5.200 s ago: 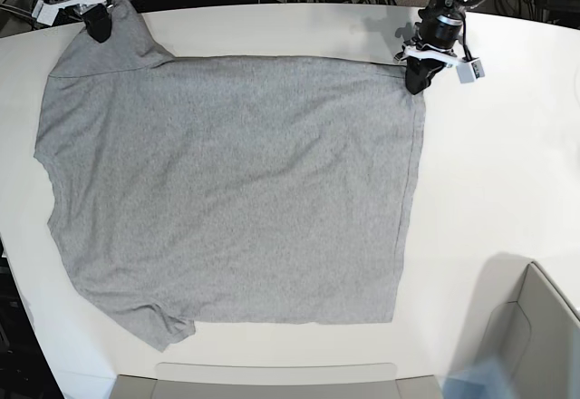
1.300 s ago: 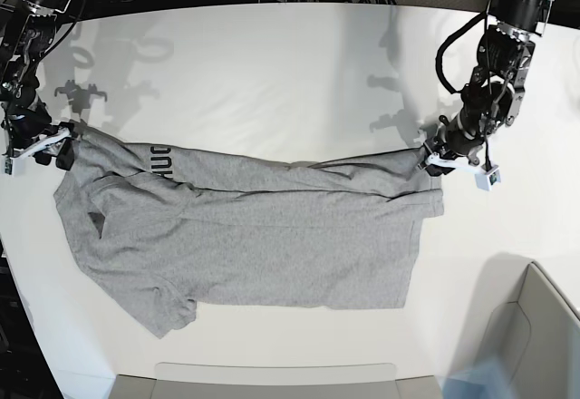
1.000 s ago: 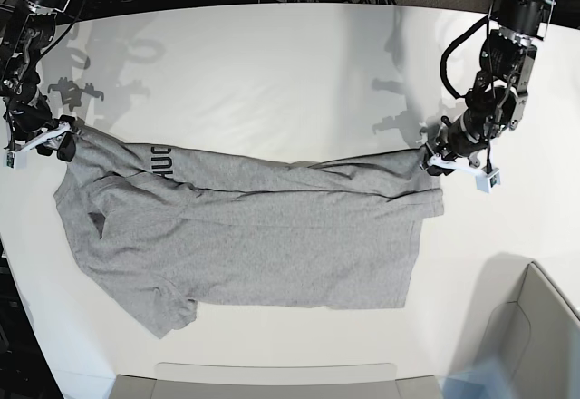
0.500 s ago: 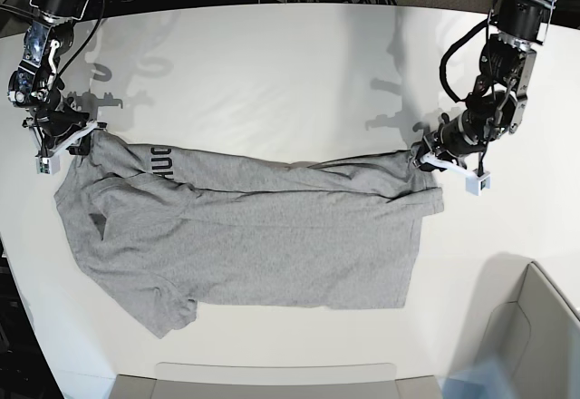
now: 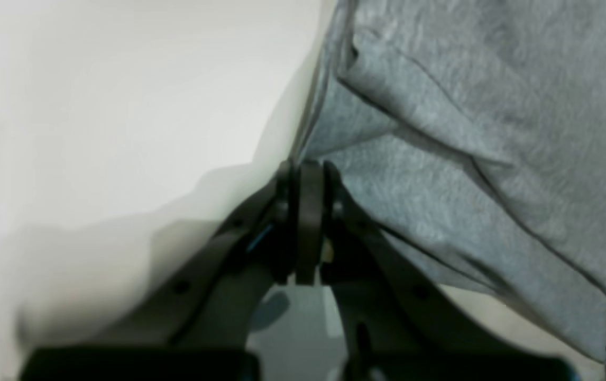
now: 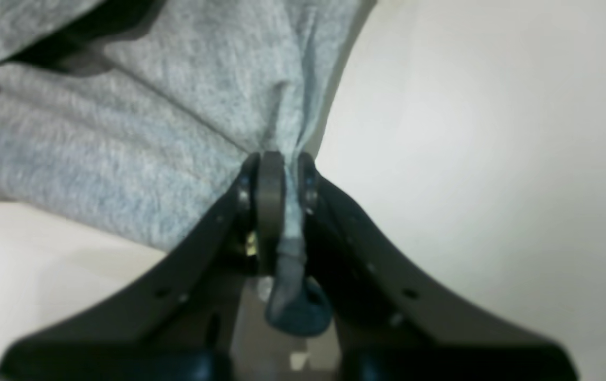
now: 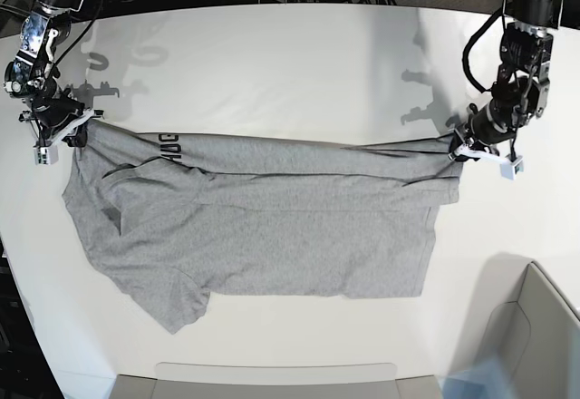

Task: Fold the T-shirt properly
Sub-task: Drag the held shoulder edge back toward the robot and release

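Jaws of both the left gripper [image 7: 462, 150] and right gripper [image 7: 65, 133] pinch the T-shirt [image 7: 272, 227], stretching your fold edge taut while its body lies on the bench [image 7: 272, 63].

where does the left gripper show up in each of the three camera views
Base: left gripper at right of middle, shut on the T-shirt corner.
Left wrist: bottom centre, pinching the shirt's edge.
Right wrist: not in it; that is the right gripper.
Shared landmark: the grey T-shirt.

White table [image 7: 290, 63], T-shirt [image 7: 272, 227] on it
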Controlling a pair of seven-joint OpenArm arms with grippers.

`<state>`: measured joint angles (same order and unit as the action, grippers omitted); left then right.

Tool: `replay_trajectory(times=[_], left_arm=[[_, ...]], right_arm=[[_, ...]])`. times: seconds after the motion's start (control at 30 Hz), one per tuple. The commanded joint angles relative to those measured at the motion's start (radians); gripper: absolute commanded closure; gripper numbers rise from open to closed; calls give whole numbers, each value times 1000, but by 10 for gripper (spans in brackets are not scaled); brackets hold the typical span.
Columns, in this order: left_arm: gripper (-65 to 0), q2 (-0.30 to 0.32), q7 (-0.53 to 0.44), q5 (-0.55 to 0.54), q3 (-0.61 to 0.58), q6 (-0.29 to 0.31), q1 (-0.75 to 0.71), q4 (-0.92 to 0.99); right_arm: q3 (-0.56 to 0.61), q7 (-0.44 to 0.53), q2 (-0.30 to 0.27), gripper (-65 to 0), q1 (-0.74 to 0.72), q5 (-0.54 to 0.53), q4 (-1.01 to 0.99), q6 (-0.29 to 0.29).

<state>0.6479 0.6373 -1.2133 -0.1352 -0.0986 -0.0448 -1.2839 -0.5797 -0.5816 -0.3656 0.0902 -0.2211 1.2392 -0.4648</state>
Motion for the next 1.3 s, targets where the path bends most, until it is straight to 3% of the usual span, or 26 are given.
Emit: replay_trajectory(times=[0.0, 0.1, 0.37, 0.53, 0.8, 1.0, 1.17, 1.27], left_arm=[[0, 25, 20, 19, 15, -28, -17, -1], [0, 54, 22, 19, 27, -28, -65, -1], [0, 122, 14, 17, 29, -26, -221, -1], [0, 129, 13, 19, 85, 89, -343, -1], [0, 128, 13, 20, 233, 208, -524, -1], [0, 123, 11, 88, 234, 219, -602, -1], [0, 111, -75, 186, 234, 219, -663, -1], [0, 109, -86, 206, 233, 219, -672, -1]], right_arm=[[-1, -44, -8, -1, 19, 24, 3, -38], [-1, -44, 0, -1, 50, 24, 6, -68], [0, -41, 104, -1, 196, 24, 165, -111], [0, -41, 167, -1, 308, 24, 314, -111], [-33, -41, 175, -1, 405, 22, 333, -114], [-184, -42, 175, -1, 405, 27, 299, -233], [-244, -42, 176, -1, 385, 110, 276, -233], [-251, -41, 205, -1, 366, 162, 277, -233]])
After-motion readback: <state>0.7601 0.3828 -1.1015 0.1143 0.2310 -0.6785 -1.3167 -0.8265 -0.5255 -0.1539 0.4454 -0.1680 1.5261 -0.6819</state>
